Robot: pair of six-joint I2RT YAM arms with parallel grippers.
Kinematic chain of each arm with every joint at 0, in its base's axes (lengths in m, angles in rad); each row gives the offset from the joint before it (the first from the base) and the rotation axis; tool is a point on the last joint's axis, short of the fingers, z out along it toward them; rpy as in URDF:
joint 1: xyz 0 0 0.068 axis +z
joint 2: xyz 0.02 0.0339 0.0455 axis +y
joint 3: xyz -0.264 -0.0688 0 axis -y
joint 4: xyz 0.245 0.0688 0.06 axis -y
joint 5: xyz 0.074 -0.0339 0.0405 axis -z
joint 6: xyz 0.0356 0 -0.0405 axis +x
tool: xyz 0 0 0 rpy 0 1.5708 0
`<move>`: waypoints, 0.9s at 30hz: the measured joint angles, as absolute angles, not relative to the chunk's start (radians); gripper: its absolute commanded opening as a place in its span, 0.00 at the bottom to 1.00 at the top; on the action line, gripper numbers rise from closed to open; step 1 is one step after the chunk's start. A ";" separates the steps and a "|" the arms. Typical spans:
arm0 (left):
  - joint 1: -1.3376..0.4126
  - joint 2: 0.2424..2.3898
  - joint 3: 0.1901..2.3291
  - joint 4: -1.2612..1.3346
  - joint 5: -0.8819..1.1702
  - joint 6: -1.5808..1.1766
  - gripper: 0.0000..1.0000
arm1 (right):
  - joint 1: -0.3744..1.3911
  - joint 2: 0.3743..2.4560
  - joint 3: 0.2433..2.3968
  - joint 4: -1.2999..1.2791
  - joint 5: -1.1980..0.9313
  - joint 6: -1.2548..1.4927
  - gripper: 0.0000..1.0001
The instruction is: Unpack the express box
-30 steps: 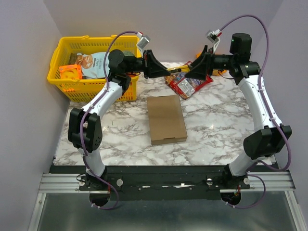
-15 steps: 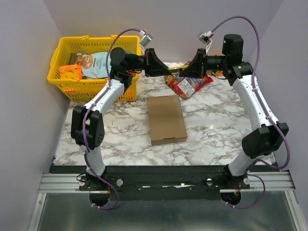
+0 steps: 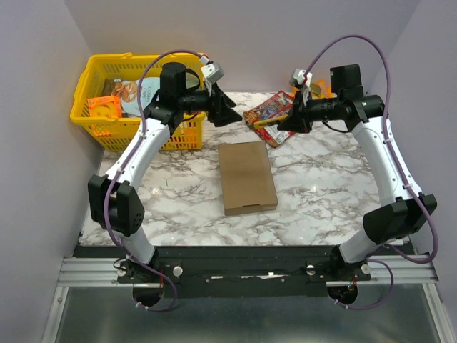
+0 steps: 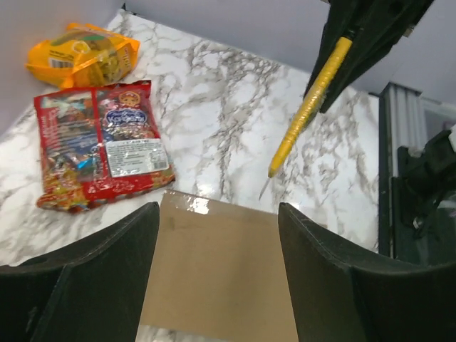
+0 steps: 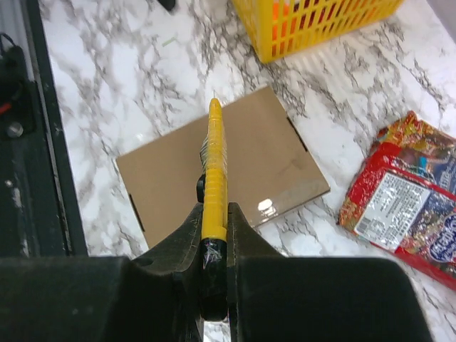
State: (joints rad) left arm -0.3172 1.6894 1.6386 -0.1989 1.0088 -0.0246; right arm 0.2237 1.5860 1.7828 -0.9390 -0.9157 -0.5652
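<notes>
The express box (image 3: 247,177) lies flat with its lid down in the middle of the marble table (image 3: 321,186), plain brown, its long side running away from the arm bases. The right gripper (image 3: 287,121) is clamped on the butt end of a slim yellow cutter (image 5: 214,164). The cutter's fine metal tip points out over the box and hangs in the air above it. The left gripper (image 3: 227,113) hovers above the far left of the box, next to the yellow basket (image 3: 96,118), with its jaws spread wide and nothing between them. Just past the box's far edge lies a red snack packet (image 4: 100,142) with a white printed label, its lettering too small to read. An orange packet (image 4: 84,57) sits behind it by the back wall. The basket holds several packets, and their print is not legible either.
</notes>
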 measured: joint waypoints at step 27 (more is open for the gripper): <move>-0.514 1.638 1.554 -0.448 0.884 0.438 0.46 | 0.379 1.540 1.745 -1.033 -0.751 -0.710 0.00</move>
